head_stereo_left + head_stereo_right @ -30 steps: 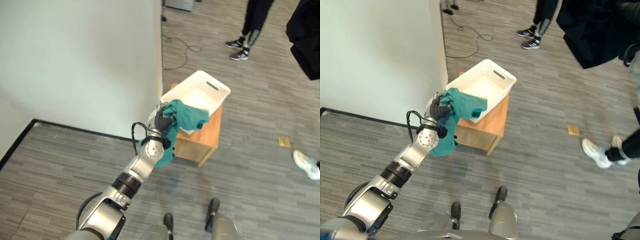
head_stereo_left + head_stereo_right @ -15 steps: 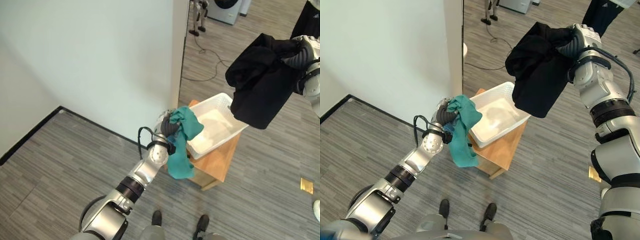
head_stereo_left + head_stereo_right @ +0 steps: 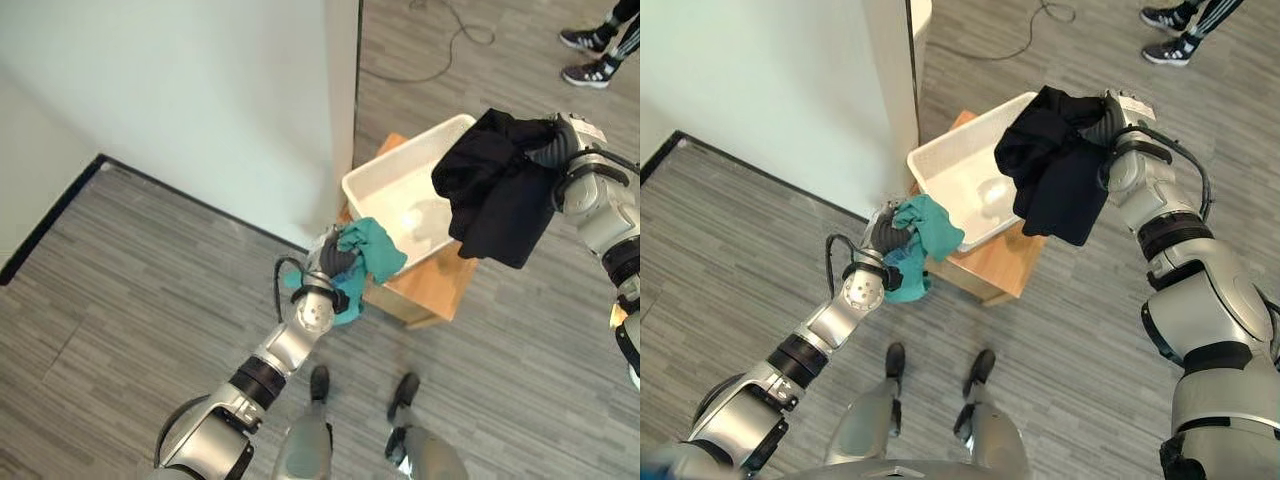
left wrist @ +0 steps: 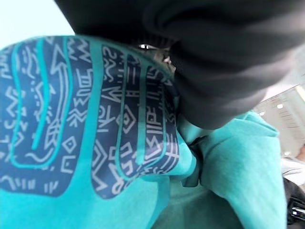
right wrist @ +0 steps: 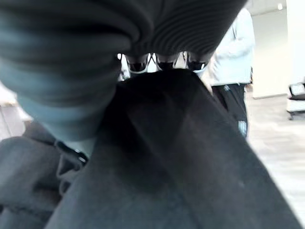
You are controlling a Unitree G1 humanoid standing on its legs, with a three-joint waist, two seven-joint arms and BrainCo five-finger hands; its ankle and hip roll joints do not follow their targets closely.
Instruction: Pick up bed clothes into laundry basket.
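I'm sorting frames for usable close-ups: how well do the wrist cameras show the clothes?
Left wrist view: the teal shirt shows its printed pattern clearly, though the left hand shades one corner. Right wrist view: the black garment is dark and featureless, close under the right hand.

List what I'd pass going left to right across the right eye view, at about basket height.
White wall → left hand → teal garment → white laundry basket → black garment → right hand.
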